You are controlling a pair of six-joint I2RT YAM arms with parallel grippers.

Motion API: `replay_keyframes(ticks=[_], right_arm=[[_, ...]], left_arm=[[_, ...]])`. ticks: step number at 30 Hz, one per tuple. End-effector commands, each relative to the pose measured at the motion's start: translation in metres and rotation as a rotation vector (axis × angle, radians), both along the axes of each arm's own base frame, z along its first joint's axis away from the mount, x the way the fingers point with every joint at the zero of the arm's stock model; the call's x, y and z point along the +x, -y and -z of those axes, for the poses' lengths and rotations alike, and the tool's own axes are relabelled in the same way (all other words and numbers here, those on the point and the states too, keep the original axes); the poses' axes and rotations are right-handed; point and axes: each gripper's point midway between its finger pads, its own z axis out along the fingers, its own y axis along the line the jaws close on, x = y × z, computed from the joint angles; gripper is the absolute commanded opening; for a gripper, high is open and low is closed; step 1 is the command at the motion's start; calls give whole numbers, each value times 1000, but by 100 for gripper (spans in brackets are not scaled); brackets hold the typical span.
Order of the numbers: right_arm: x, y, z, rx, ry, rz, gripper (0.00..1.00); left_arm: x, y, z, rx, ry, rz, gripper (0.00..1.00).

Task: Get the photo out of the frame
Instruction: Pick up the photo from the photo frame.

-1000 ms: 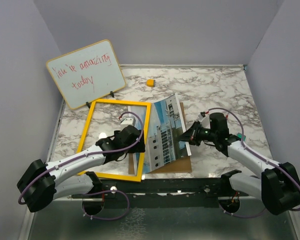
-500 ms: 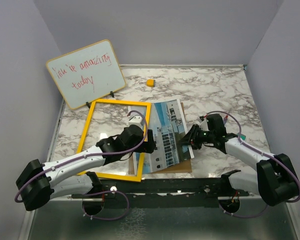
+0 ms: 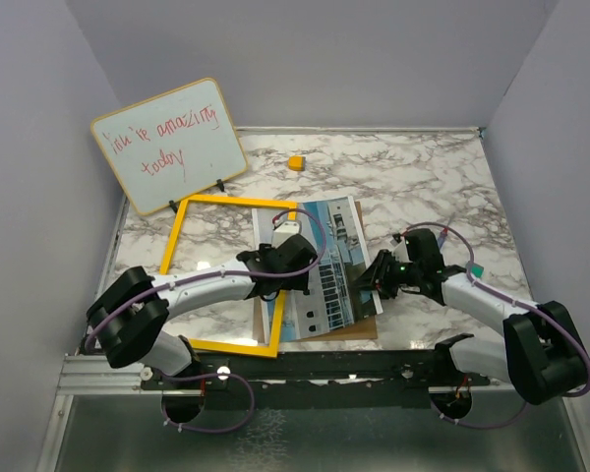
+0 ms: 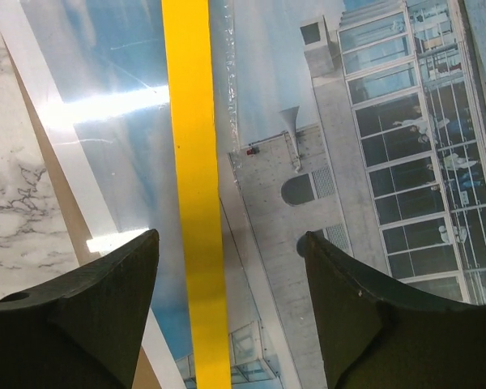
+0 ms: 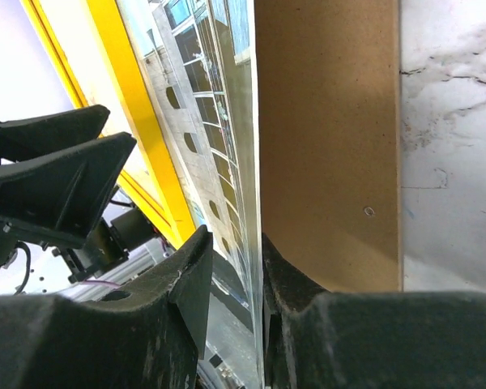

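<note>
The yellow frame (image 3: 226, 202) lies flat on the table's left half. To its right, the photo (image 3: 329, 261) of a white building rests on the brown backing board (image 3: 349, 324). My left gripper (image 3: 303, 278) hovers open over the frame's right bar. In the left wrist view its jaws (image 4: 228, 239) straddle the yellow bar (image 4: 190, 162) without touching it, with the photo (image 4: 348, 162) beneath. My right gripper (image 3: 372, 280) is at the photo's right edge. In the right wrist view the photo's edge (image 5: 202, 121) passes between the fingers (image 5: 231, 267), one finger standing clear of it.
A wood-edged whiteboard (image 3: 167, 147) with red handwriting stands propped at the back left. A small orange block (image 3: 296, 162) lies on the marble table (image 3: 423, 187) near the back. Grey walls enclose three sides.
My left arm swung right, from inside the frame to over its right bar. The right gripper loosened, and the photo's raised right edge sank toward the backing board.
</note>
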Motion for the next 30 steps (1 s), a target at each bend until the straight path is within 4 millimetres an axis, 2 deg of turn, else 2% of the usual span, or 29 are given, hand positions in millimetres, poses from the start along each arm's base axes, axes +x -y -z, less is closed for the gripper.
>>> replay_keyframes(ticks=[1,5,9,13,19,23,25,28,30], right_arm=[[-6,5,10,-39,-7,0,31],[-2,6,7,-53,23,-8,38],[7,1,-8,-45,97,-64,48],[17,1,-12,-74,122,-88,50],[24,-5,-5,-53,90,-86,50],[25,-8,5,-48,69,-96,53],[27,-10,8,-34,74,-104,43],[28,-15,11,0,66,-109,16],[28,-18,11,25,65,-111,2]], left_arm=[[6,-3,6,85,-5,-7,70],[7,-3,19,145,-41,6,61],[2,-9,26,210,-78,23,53],[-1,-12,31,225,-93,28,35],[2,-7,21,198,-76,36,4],[6,-5,5,166,-40,35,0],[7,-3,-1,152,-26,37,0],[9,-3,-8,141,-8,34,0],[10,-3,-13,131,2,27,0]])
